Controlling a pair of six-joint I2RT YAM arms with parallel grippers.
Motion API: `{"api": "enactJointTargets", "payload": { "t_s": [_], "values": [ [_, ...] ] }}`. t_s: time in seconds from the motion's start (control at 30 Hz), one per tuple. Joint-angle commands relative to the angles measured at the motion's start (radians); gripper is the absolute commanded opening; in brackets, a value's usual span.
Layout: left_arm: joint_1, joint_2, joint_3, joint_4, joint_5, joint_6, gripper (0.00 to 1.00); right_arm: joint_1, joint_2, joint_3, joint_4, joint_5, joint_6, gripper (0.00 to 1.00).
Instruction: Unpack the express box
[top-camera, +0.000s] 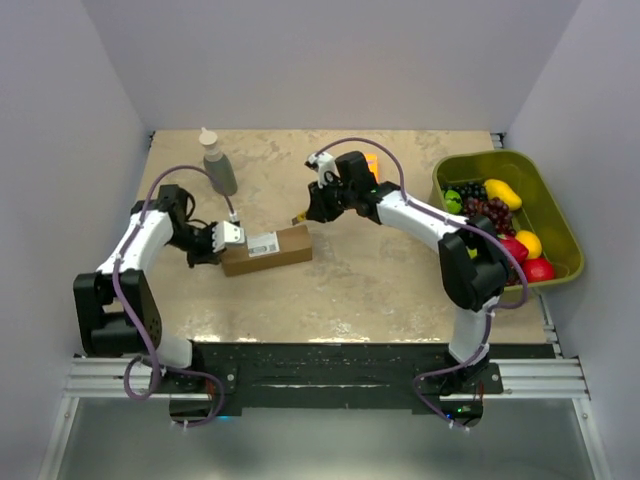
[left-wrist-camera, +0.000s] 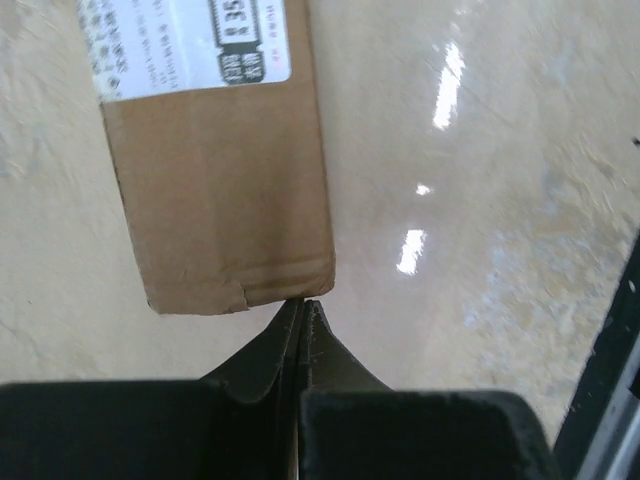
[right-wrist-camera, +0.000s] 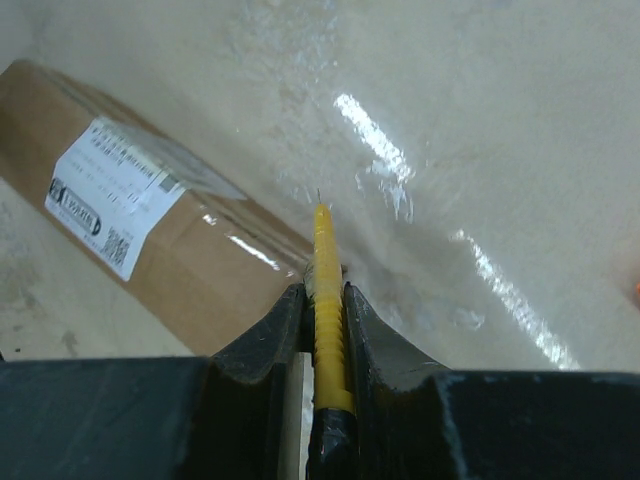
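The express box (top-camera: 268, 250), a long brown carton with a white label, lies flat on the table left of centre. My left gripper (top-camera: 222, 245) is at its left end. In the left wrist view its jaws are shut with nothing between them, and the fingertips (left-wrist-camera: 303, 303) touch the near end edge of the box (left-wrist-camera: 220, 180). My right gripper (top-camera: 305, 213) hovers just past the box's right end, shut on a slim yellow cutter (right-wrist-camera: 327, 270). The cutter's thin blade tip points over the table beside the taped corner of the box (right-wrist-camera: 150, 250).
A grey squeeze bottle (top-camera: 217, 165) stands at the back left. A small orange box (top-camera: 372, 162) lies behind the right arm. A green basket (top-camera: 553, 205) of fruit sits at the right edge. White walls close in on both sides.
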Motion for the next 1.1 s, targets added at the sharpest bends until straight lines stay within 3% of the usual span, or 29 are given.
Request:
{"api": "enactJointTargets", "payload": {
  "t_s": [0.0, 0.2, 0.3, 0.4, 0.5, 0.53, 0.73, 0.9, 1.03, 1.07],
  "values": [
    [-0.069, 0.107, 0.094, 0.22, 0.076, -0.147, 0.0, 0.002, -0.174, -0.094, -0.018, -0.007, -0.036, 0.0],
    [-0.166, 0.263, 0.229, 0.435, 0.063, -0.352, 0.0, 0.008, -0.401, -0.256, -0.127, 0.021, -0.091, 0.0],
    [-0.204, 0.348, 0.329, 0.437, 0.097, -0.42, 0.0, 0.01, -0.469, -0.304, -0.191, 0.074, -0.142, 0.0],
    [-0.232, 0.391, 0.374, 0.405, 0.129, -0.446, 0.07, 0.008, -0.492, -0.289, -0.236, 0.117, -0.191, 0.0],
    [-0.234, 0.386, 0.355, 0.39, 0.131, -0.498, 0.2, -0.005, -0.491, -0.283, -0.184, 0.206, -0.153, 0.0],
    [-0.232, 0.377, 0.343, 0.402, 0.116, -0.564, 0.28, -0.013, -0.486, -0.261, -0.169, 0.238, -0.134, 0.0],
    [-0.149, 0.233, 0.246, 0.518, 0.085, -0.915, 0.55, -0.022, -0.345, -0.066, -0.104, 0.3, -0.101, 0.0],
    [-0.079, 0.21, 0.292, 0.567, 0.264, -1.115, 0.69, -0.022, -0.194, 0.117, -0.121, 0.291, -0.104, 0.0],
    [-0.076, 0.239, 0.265, 0.644, 0.356, -1.258, 0.82, -0.033, -0.169, 0.11, -0.057, 0.269, -0.131, 0.0],
    [-0.076, 0.263, 0.251, 0.673, 0.375, -1.294, 0.98, -0.041, -0.166, 0.093, -0.025, 0.251, -0.125, 0.0]
  ]
}}
